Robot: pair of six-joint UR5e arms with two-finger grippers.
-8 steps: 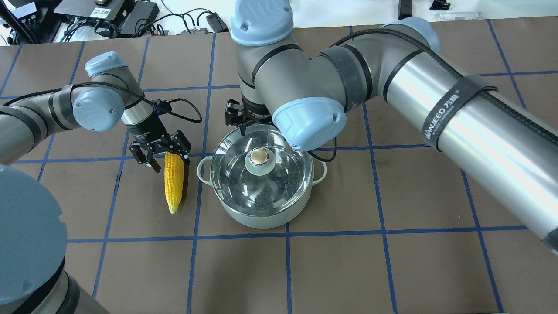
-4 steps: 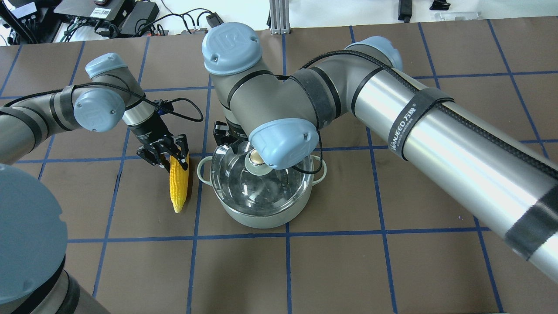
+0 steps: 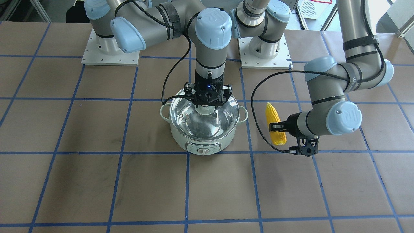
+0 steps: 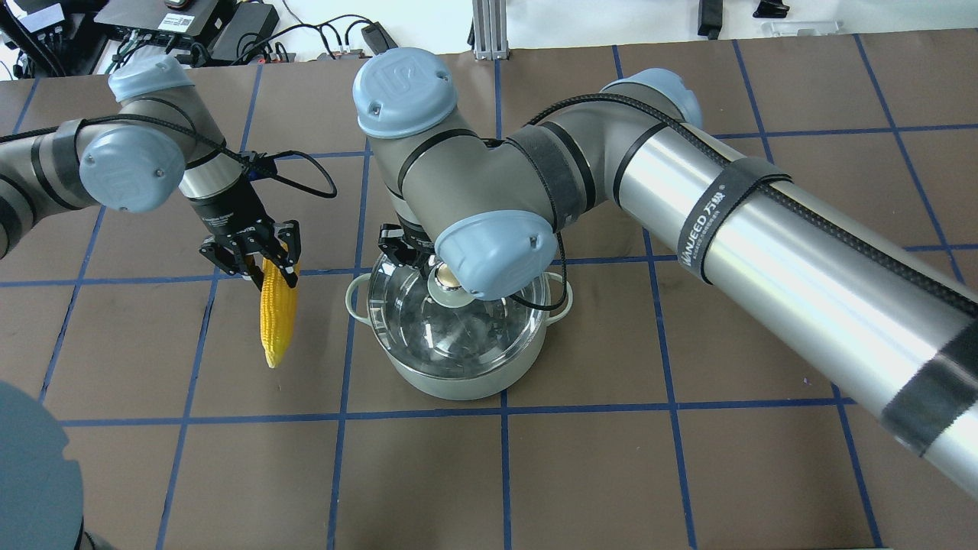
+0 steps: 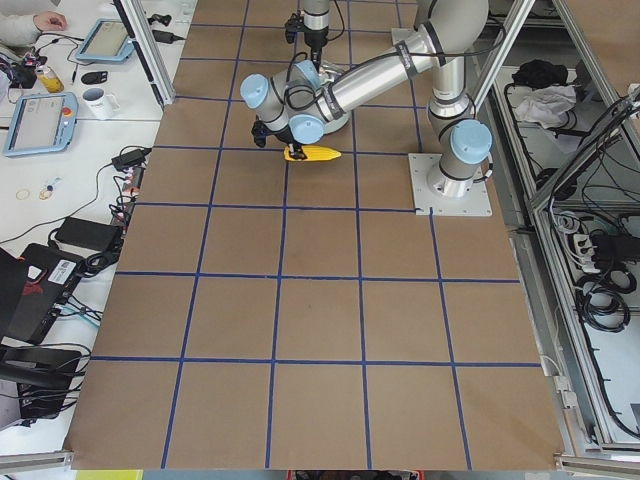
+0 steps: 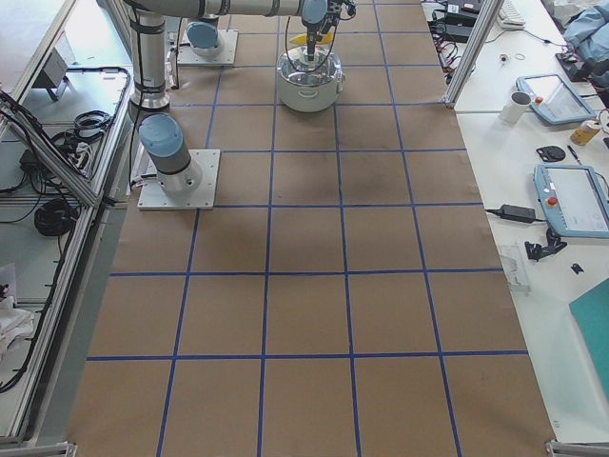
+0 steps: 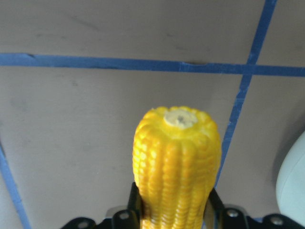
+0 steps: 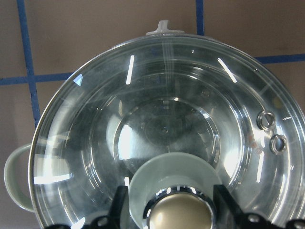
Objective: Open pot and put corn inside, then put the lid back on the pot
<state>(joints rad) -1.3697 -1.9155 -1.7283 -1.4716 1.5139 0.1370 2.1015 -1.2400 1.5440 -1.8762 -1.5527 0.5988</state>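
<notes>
The mint-green pot point(image 4: 458, 382) stands mid-table with the glass lid point(image 4: 428, 336) on it; the front view shows its dial panel point(image 3: 203, 149). My right gripper point(image 3: 207, 103) hangs straight over the lid. In the right wrist view its fingers point(image 8: 120, 205) stand open on either side of the beige-and-silver knob point(image 8: 180, 213), a small gap showing. My left gripper point(image 4: 263, 263) is shut on the thick end of the yellow corn point(image 4: 276, 321), held off the table left of the pot, tip toward the robot. The left wrist view shows the corn point(image 7: 176, 157) between the jaws.
The table is brown paper with blue tape lines point(image 4: 504, 412). The right arm's forearm point(image 4: 764, 229) spans the right half above the table. Cables and electronics point(image 4: 191, 23) lie past the far edge. The pot's side handles point(image 4: 355, 298) stick out left and right.
My left gripper has lifted the corn off the table. My right wrist has come lower over the lid, its fingers now around the knob.
</notes>
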